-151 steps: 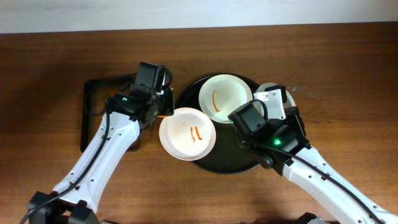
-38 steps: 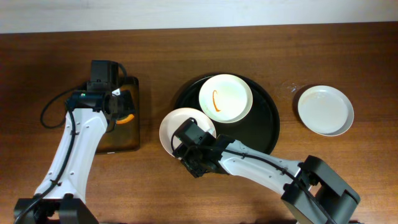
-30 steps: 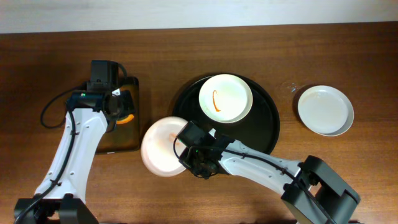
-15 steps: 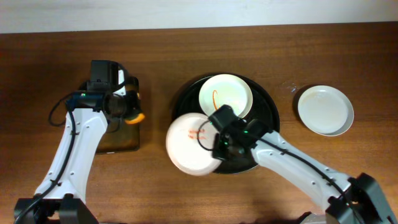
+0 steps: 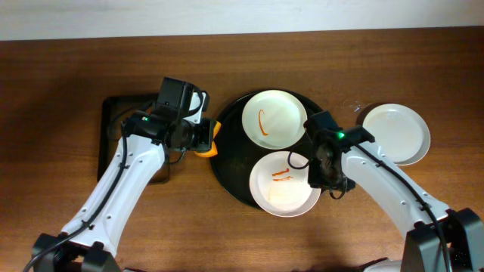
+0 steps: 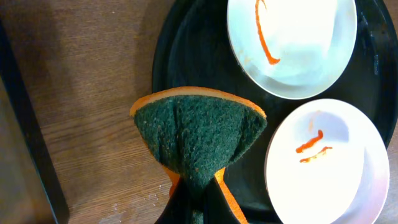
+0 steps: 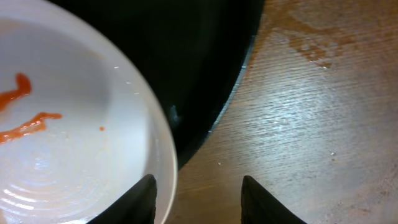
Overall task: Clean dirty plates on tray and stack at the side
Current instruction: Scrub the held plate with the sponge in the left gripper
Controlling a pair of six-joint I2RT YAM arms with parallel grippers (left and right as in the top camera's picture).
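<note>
- Only the overhead view shows the third plate (image 5: pixel 395 134), clean and white, on the counter (image 5: pixel 76 75) at the right of the frame, just outside the round tray (image 5: pixel 231 162). It also shows a rectangular tray (image 5: pixel 104 147) at the left.
- Inside the round tray, the upper plate (image 5: pixel 274 119) carries one orange streak and the lower plate (image 5: pixel 285 183) carries two.
- The left wrist view shows the left pincer (image 6: pixel 191 204) clamped on a green-and-orange sponge (image 6: pixel 199 130) over the round tray's left rim.
- The right wrist view shows the right pincer (image 7: pixel 199 199) spread wide, with the lower plate's rim between its fingers at the bottom of the frame.
</note>
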